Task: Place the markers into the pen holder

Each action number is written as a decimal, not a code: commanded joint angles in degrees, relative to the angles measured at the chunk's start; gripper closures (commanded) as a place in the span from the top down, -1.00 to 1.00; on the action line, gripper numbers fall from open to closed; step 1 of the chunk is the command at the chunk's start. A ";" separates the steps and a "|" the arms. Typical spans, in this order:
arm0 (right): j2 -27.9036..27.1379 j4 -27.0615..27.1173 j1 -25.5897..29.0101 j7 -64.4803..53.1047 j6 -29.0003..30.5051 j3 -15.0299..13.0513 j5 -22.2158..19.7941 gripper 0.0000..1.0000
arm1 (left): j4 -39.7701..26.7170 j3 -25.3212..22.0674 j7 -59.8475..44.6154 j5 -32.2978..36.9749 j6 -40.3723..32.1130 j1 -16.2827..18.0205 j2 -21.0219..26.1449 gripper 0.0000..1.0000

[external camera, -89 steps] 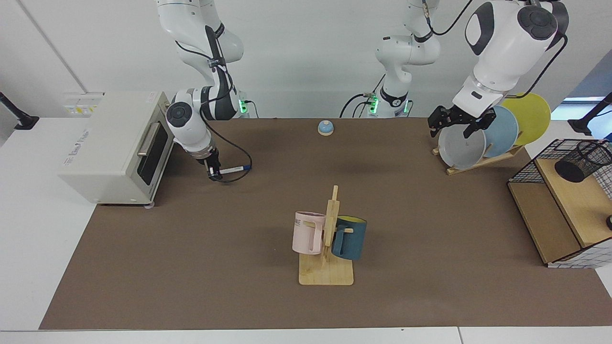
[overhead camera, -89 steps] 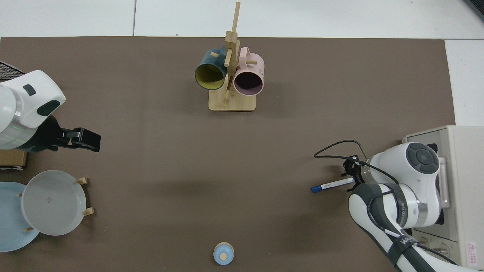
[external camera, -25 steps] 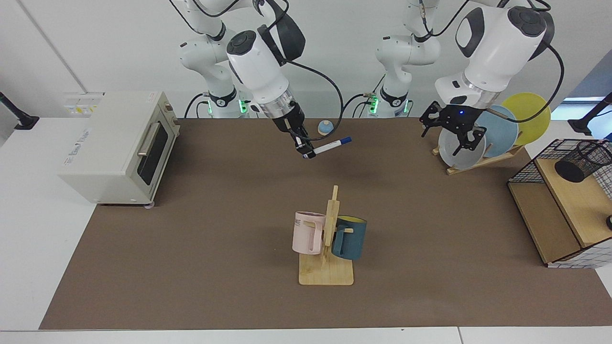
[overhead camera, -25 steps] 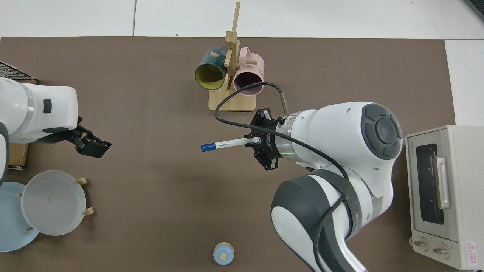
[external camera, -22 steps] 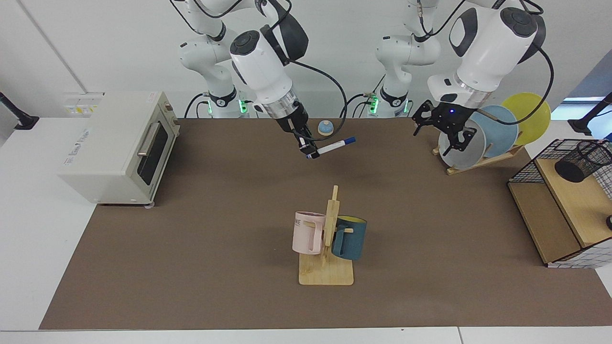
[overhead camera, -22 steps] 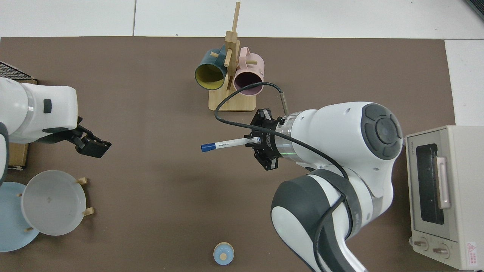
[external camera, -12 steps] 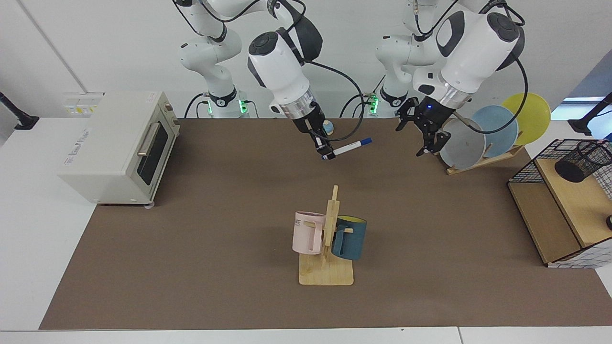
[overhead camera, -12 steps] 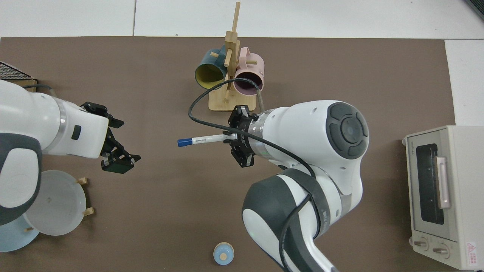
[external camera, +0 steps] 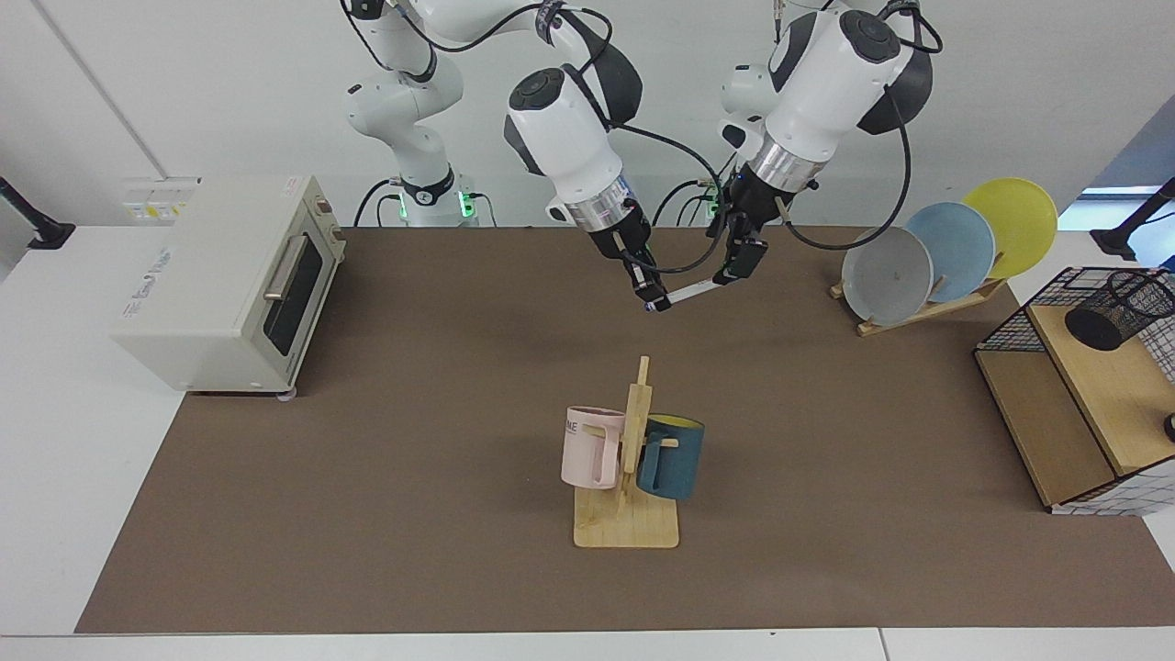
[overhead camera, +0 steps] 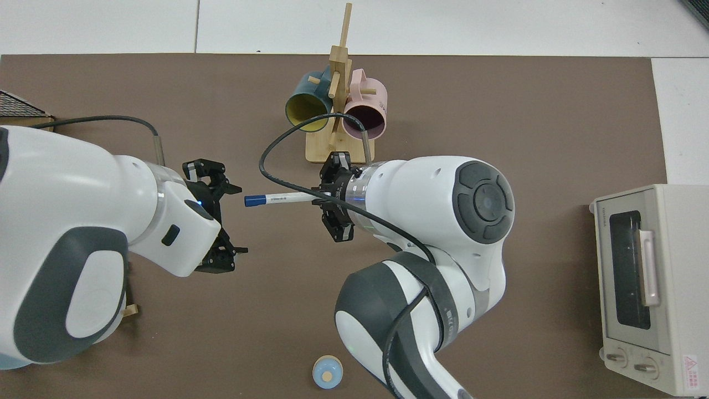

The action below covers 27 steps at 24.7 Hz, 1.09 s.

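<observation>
My right gripper is shut on the white end of the marker, holding it nearly level above the back middle of the mat. Its dark blue cap points at my left gripper. That gripper is open, and the cap sits just off its fingertips; in the facing view a finger covers the cap. The pen holder, a black mesh cup, lies tilted on the wire rack at the far right of the facing view, out of the top view.
A mug tree with a pink mug and a dark blue mug stands mid-mat, close in front of the grippers. Elsewhere are a toaster oven, a plate rack, the wire rack with wooden shelves, and a small blue bell.
The right arm has carried the marker from beside the toaster oven to the back middle. The left gripper swung from the plate rack to the marker's cap end and now stands open.
</observation>
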<state>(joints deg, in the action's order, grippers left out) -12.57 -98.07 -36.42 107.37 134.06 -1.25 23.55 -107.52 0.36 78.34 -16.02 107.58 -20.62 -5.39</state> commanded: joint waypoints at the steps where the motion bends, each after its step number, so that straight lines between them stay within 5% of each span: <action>1: -0.79 1.13 -0.14 1.09 0.76 -0.24 0.36 -1.00 | -3.31 -0.89 2.52 -1.03 2.46 -1.53 -2.43 1.00; 14: -0.79 1.13 -0.23 0.91 0.76 -0.42 -0.35 -1.00 | -3.75 -0.45 -8.36 1.24 4.40 -1.53 -1.73 0.86; 21: 0.08 0.69 0.12 1.00 -1.17 -0.42 -5.09 -1.00 | -2.96 -0.28 -14.80 3.98 4.92 -1.44 -1.29 0.87; 24: 0.17 0.77 0.21 0.91 -1.43 -0.59 -5.09 -1.00 | -3.22 -0.10 -14.62 4.24 5.45 -1.61 -1.29 0.39; 27: 1.14 0.77 0.38 0.83 -2.74 -0.94 -5.09 -1.00 | -3.39 0.87 -14.62 5.03 5.45 -1.53 -1.46 0.24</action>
<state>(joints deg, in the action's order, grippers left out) -12.68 -97.84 -36.48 107.37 132.98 -1.74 19.55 -109.17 0.56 65.07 -12.58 111.94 -21.43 -5.88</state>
